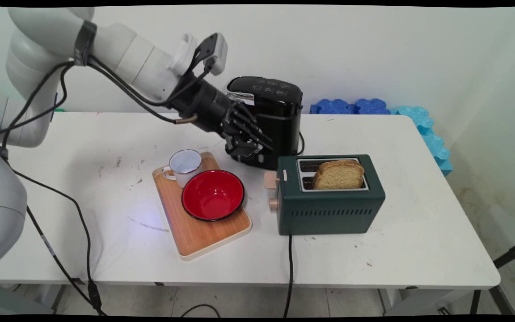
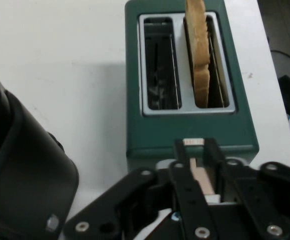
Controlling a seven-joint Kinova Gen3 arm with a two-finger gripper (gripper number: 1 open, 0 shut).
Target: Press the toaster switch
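1. gripper hangs low between the black coffee machine and the green toaster, its fingers drawn close together just at the toaster's lever end; whether they touch or pinch anything there i cannot tell.
2. toast stands upright in one slot of the toaster, sticking up above the rim, which suggests the carriage is up; the other slot is empty.
3. wooden tray lies left of the toaster and carries a red bowl and a white enamel mug, the two touching or nearly so, likely grouped there to keep them together.
4. main view shows the layout on the white table: tray, toaster cord running off the near edge, blue foam blocks by the wall.
5. hand view alone shows the slots from above, the wire guides inside, and the fingertips' closeness to the toaster's end face; it leaves out the tray altogether.
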